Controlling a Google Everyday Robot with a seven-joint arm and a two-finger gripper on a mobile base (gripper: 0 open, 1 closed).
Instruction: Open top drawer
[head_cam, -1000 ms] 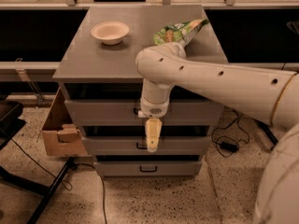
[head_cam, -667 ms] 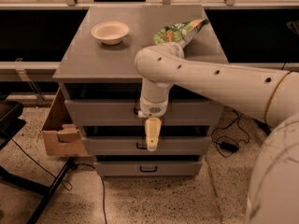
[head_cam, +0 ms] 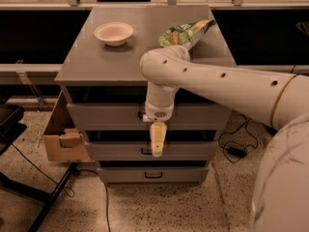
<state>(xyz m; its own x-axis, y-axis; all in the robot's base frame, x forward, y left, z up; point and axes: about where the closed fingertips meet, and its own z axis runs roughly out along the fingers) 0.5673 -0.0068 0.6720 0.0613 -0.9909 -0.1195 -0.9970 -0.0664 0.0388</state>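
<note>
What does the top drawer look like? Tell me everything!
The top drawer is a wide grey drawer with a plain flat front, just under the cabinet top. It's the tallest and widest of three. A dark gap runs above its front; whether it's pulled out is unclear. Its black handle is mostly hidden behind the arm. The gripper hangs before its lower edge, pointing down.

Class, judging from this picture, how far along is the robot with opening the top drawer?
Done: the arm is at the cabinet front. In hand: the gripper hangs low before the top drawer, its handle partly hidden by the wrist. Left: the pull; the drawer does not look drawn out yet.
</note>
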